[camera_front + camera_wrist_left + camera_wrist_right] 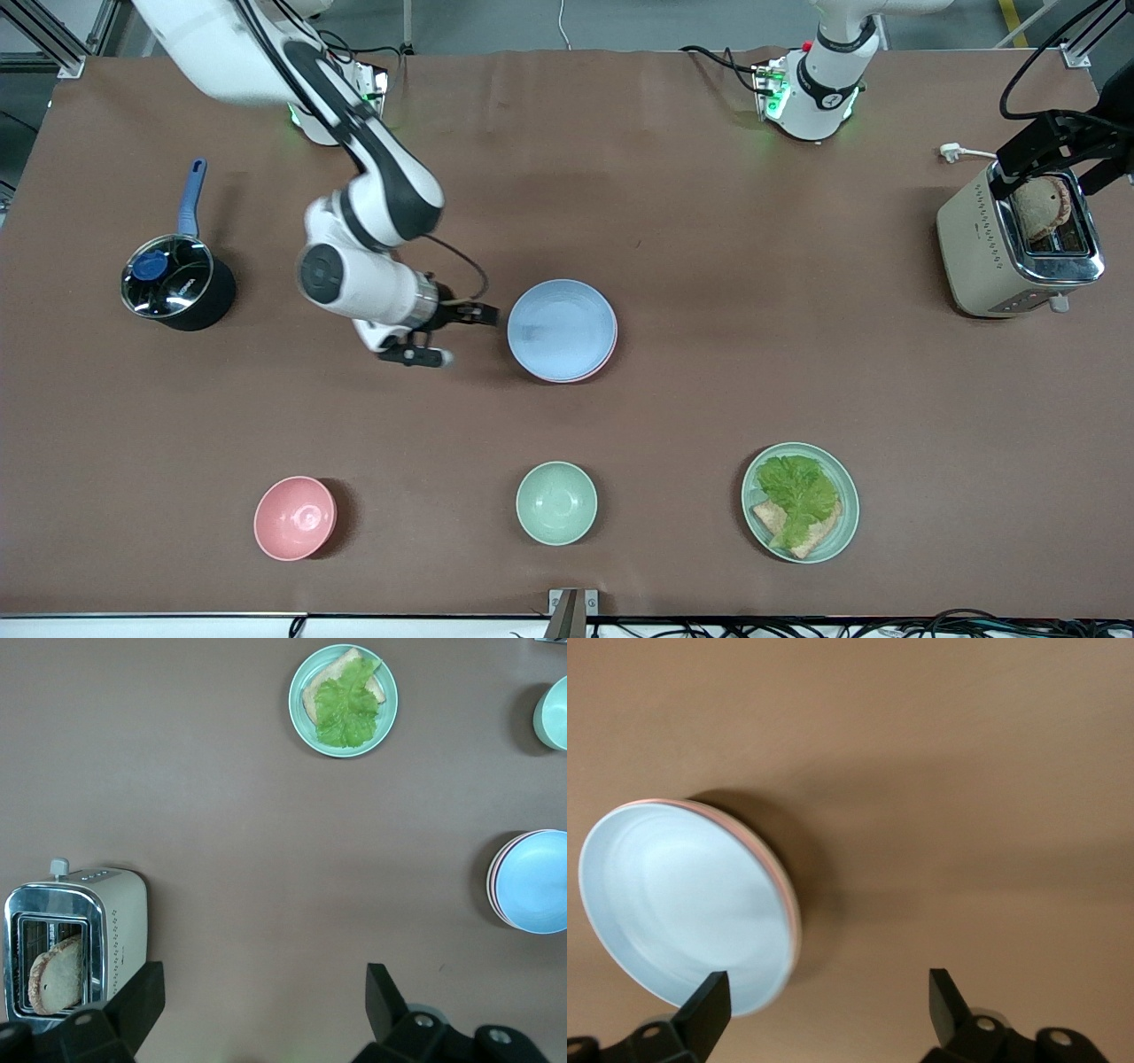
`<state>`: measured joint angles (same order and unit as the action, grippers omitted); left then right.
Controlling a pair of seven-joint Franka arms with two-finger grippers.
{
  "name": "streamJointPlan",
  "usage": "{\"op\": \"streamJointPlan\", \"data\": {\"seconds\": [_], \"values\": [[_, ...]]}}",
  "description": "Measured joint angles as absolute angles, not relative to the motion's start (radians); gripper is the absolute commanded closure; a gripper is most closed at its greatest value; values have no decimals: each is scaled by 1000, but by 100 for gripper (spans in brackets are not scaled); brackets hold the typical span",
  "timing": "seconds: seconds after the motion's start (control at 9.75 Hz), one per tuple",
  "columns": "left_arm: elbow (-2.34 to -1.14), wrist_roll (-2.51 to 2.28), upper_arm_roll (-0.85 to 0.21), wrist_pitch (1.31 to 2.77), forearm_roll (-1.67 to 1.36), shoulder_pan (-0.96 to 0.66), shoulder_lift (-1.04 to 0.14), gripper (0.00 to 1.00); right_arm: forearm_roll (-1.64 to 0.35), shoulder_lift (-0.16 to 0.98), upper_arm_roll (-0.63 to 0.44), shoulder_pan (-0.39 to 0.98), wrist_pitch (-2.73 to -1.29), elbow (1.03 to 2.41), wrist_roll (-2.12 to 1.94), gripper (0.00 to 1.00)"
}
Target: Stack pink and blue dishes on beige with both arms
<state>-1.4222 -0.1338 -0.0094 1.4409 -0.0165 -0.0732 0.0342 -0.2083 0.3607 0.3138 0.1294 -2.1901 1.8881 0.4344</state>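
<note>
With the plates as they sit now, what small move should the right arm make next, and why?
Probably back the right gripper away. Its fingers are open beside the stack, holding nothing, and the blue plate already rests on the pink plate. No beige plate shows underneath.

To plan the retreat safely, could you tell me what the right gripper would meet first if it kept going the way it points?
Probably the bare table beside the stack: the open right gripper points mostly down, from some way above the table.
</note>
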Motion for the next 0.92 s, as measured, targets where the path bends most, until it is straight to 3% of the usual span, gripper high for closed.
{"op": "streamJointPlan", "data": {"seconds": [0.31, 0.51, 0.92], "values": [[-1422, -124, -8, 1444, -16, -55, 33, 0, 19, 127, 277, 3, -1980, 1849, 451, 0], [-1422, -121, -8, 1448, -16, -53, 32, 0, 36, 10, 123, -13, -1848, 1757, 377, 0], [-1421, -55, -8, 1448, -16, -54, 32, 0, 14, -25, 0, -13, -1539, 1527, 199, 0]]}}
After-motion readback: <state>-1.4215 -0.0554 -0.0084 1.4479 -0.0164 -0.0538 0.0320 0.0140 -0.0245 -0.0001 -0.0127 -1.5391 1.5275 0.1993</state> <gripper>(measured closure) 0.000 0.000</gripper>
